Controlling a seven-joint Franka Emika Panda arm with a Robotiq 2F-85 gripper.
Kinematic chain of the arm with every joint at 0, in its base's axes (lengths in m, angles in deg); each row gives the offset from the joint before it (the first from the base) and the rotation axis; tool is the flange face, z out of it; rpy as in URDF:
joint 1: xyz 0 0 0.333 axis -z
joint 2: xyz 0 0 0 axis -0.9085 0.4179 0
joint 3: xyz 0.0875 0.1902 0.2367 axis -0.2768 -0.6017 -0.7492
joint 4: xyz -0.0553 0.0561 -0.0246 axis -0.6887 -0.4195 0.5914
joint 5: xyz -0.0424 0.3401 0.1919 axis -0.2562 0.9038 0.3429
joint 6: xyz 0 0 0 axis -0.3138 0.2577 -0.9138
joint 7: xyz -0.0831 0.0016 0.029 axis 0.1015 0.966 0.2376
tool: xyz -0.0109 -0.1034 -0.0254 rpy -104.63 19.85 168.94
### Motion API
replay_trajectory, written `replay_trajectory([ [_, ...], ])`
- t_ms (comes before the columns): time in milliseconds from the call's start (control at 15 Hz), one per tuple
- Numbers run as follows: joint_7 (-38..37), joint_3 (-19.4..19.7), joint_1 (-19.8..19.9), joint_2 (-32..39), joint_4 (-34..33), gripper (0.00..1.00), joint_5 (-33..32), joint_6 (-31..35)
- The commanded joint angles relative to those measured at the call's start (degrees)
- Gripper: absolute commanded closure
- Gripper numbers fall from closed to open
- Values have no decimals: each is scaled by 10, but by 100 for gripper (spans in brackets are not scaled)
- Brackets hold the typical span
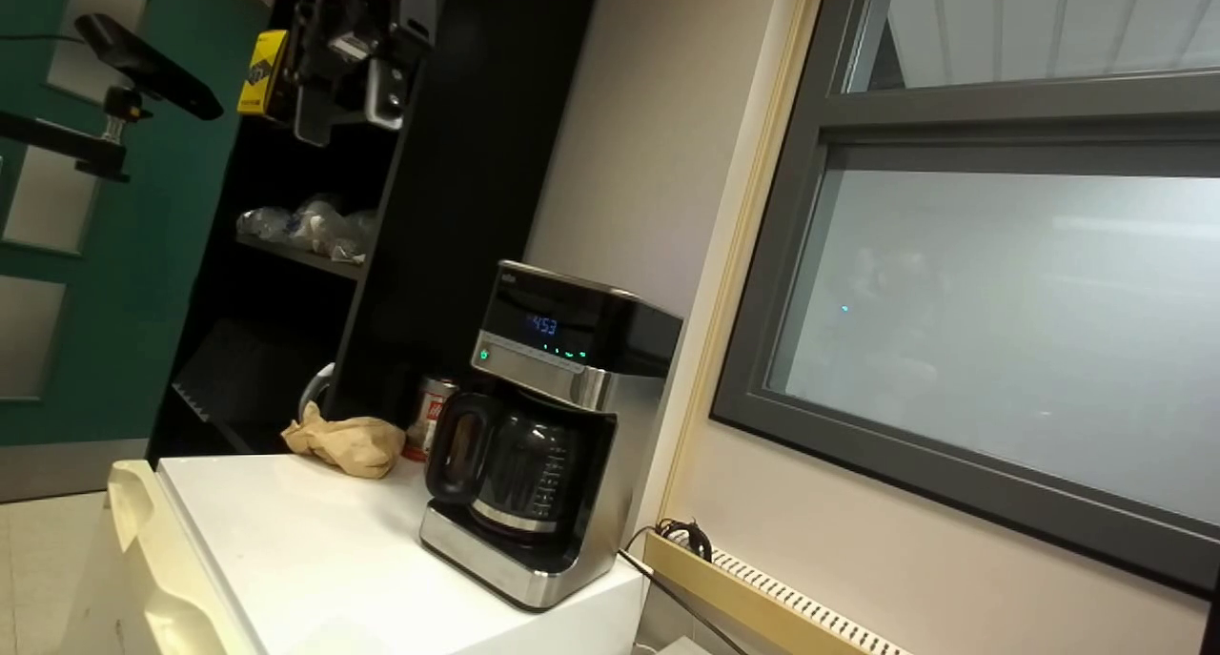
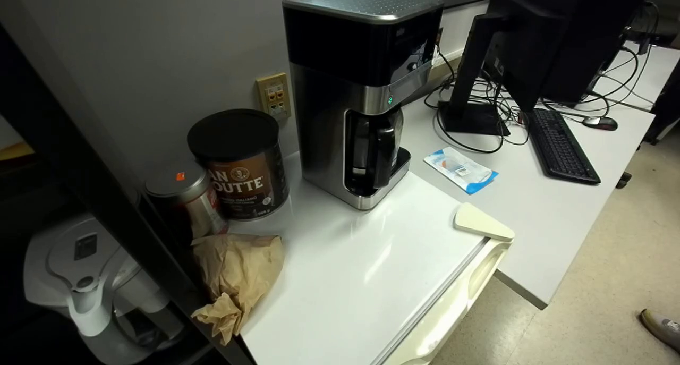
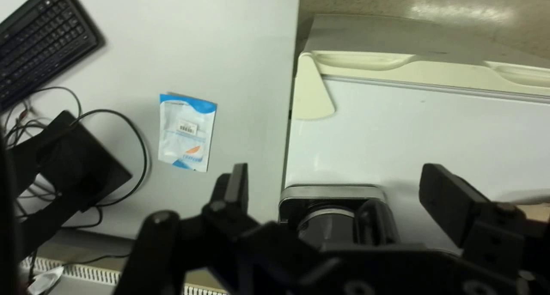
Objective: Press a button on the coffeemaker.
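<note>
The black and silver coffeemaker (image 1: 599,388) stands upright on a white surface; it also shows in an exterior view (image 2: 326,120). Its front panel (image 1: 541,326) has blue digits and small green lights. A green-lit button (image 1: 484,355) sits at the panel's lower left corner; it glows in an exterior view too (image 2: 390,100). The glass carafe (image 1: 524,474) with black handle is in place. My gripper (image 1: 349,126) is high above the surface, open and empty, apart from the coffeemaker. In the wrist view the coffeemaker's base (image 3: 333,192) shows between the open fingers (image 3: 335,174); its panel is hidden there.
A brown paper bag (image 2: 239,274), a silver can (image 2: 191,205) and a black-lidded coffee tub (image 2: 249,179) stand beside the coffeemaker. A dark shelf (image 1: 457,207) rises behind. A desk holds a packet (image 2: 461,168), a monitor stand (image 2: 473,118), cables and a keyboard (image 2: 560,144).
</note>
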Motion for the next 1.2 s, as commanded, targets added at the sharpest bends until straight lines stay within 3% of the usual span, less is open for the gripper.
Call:
replay_trajectory([
  [0,-42,0,6,36,0,0,-114,73],
  [267,-102,16,7,80,-11,3,-240,145],
  [333,-115,22,7,92,-14,27,-262,162],
  [467,-132,31,6,112,-20,29,-298,190],
  [1000,-185,64,-1,182,-51,89,-377,294],
  [1133,-203,64,4,199,-63,99,-395,319],
])
